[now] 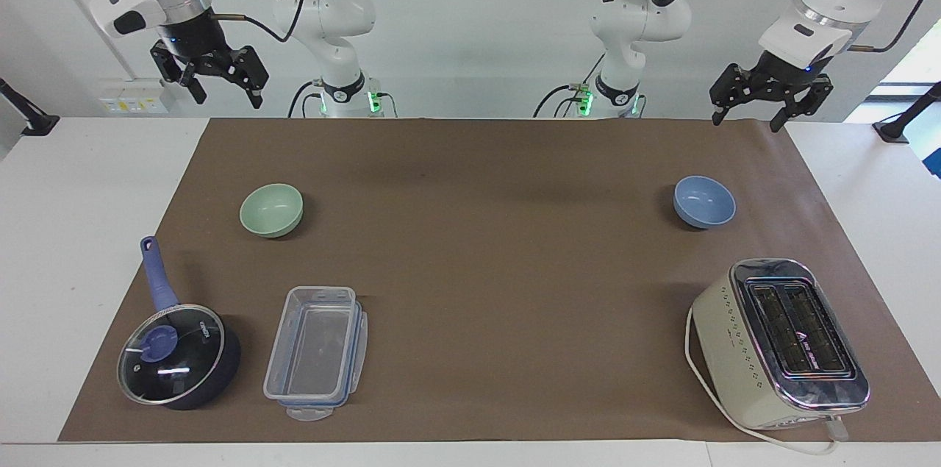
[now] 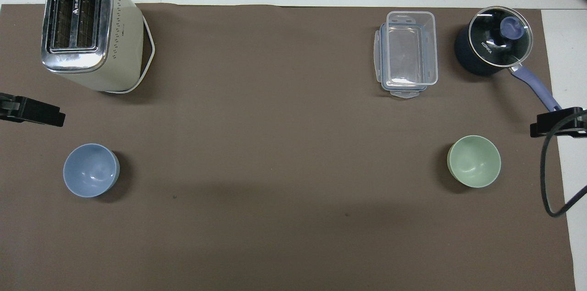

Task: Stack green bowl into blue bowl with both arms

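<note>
The green bowl (image 1: 271, 209) (image 2: 473, 161) stands upright on the brown mat (image 1: 485, 254), toward the right arm's end of the table. The blue bowl (image 1: 704, 201) (image 2: 90, 170) stands upright toward the left arm's end, about as near to the robots as the green one. Both bowls are empty and a wide stretch of mat separates them. My right gripper (image 1: 228, 95) hangs open, high over the mat's side, a little farther from the robots than the green bowl. My left gripper (image 1: 746, 120) hangs open high over the mat's other side, between the blue bowl and the toaster. Neither gripper holds or touches anything.
Farther from the robots than the green bowl are a dark blue lidded saucepan (image 1: 180, 353) and a clear plastic container (image 1: 316, 351). A cream toaster (image 1: 779, 342) with its cord stands farther out than the blue bowl.
</note>
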